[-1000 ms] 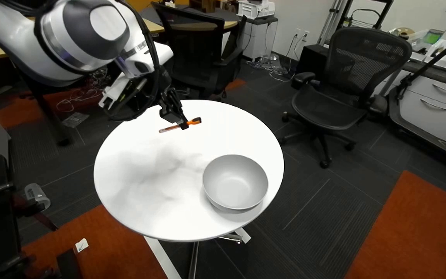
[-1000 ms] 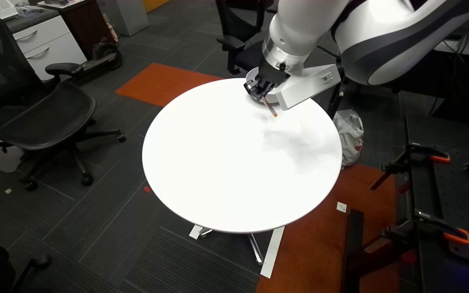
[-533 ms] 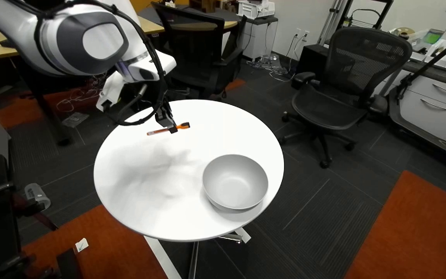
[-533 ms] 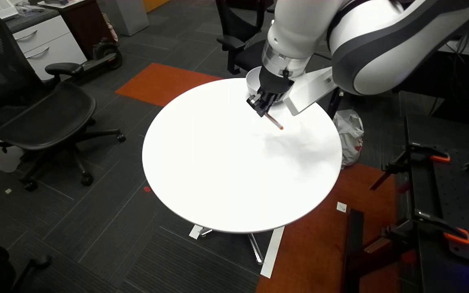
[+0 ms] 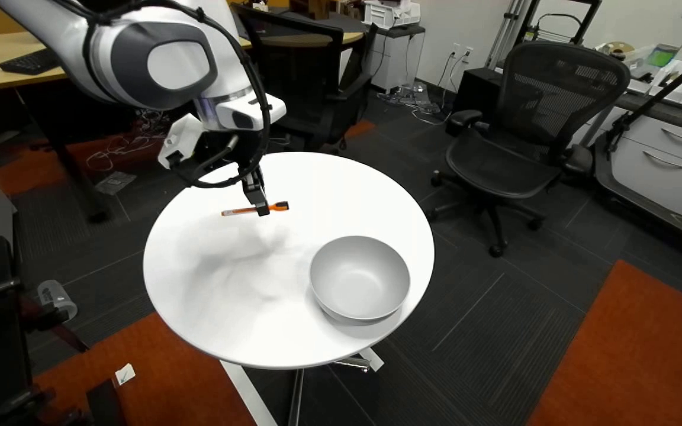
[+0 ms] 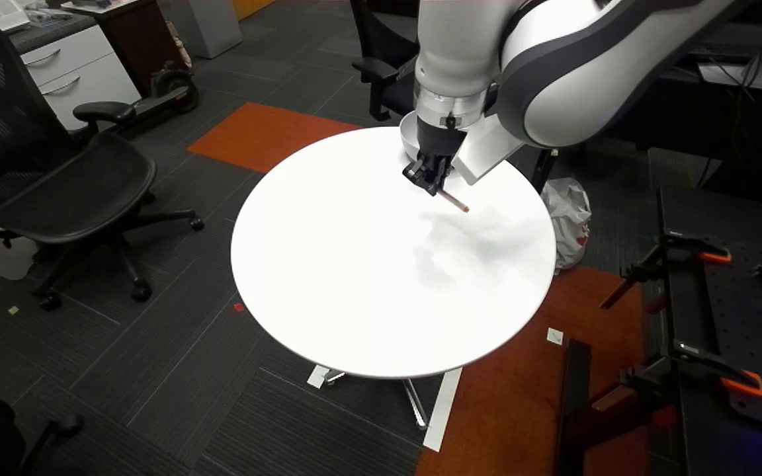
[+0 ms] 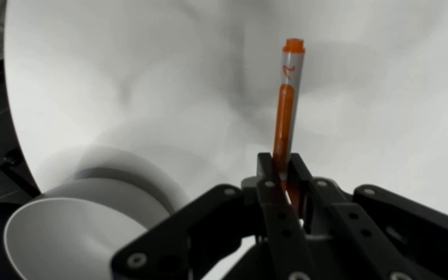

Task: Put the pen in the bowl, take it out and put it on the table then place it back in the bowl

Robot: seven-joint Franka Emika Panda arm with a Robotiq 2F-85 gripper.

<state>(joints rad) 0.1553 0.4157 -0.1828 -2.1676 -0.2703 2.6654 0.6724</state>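
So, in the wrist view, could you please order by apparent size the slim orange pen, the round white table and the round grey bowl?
Largest: round white table, running past the frame.
Then: round grey bowl, cut off below.
Smallest: slim orange pen, partly hidden by the black gripper.

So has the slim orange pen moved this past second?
Yes: in an exterior view, the pen shifted left and down, against the round grey bowl.
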